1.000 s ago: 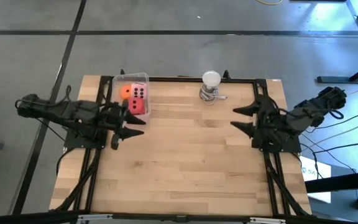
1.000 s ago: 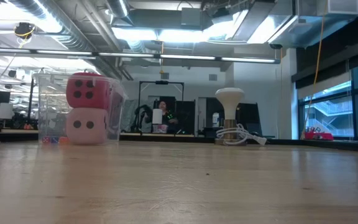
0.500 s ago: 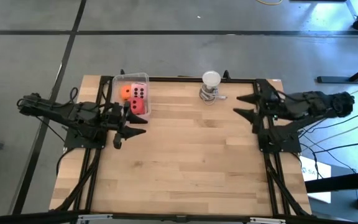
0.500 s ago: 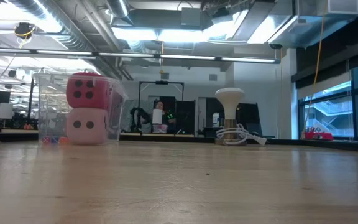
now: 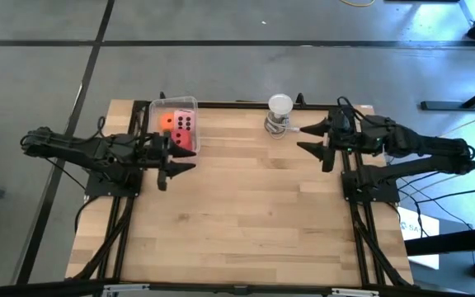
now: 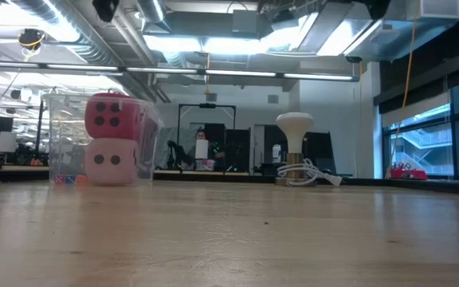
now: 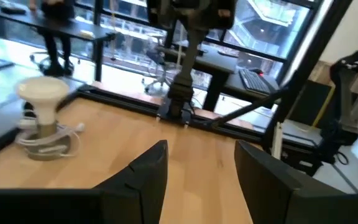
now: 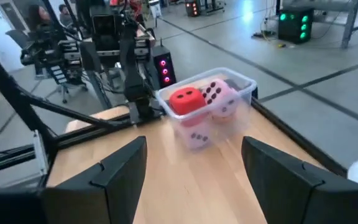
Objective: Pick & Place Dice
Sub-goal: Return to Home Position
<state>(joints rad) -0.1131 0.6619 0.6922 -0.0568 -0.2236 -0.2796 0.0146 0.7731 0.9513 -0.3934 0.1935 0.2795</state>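
Note:
The dice lie stacked in a clear plastic box (image 5: 176, 124) at the table's far left: an orange die (image 5: 165, 122), a red die (image 6: 111, 115) on top and a pale pink die (image 6: 110, 159) under it. The right wrist view shows the same box (image 8: 207, 106) across the table. My left gripper (image 5: 181, 161) hovers open just near-side of the box, pointing toward the table's right, and its fingers (image 7: 148, 174) hold nothing. My right gripper (image 5: 302, 139) hovers open at the far right, pointing toward the box, with nothing between its fingers (image 8: 120, 168).
A white round-topped object on a metal base with a coiled cord (image 5: 279, 115) stands at the far edge, close to my right gripper's fingertips; it also shows in the low view (image 6: 295, 151). Bare wooden tabletop (image 5: 254, 214) spreads across the middle and near side.
My right gripper has swung toward the table's far edge and then toward the middle, and it now points straight across at the box. Both grippers have sunk a little, and their dark parts now show at the low view's top edge. The dice have not moved.

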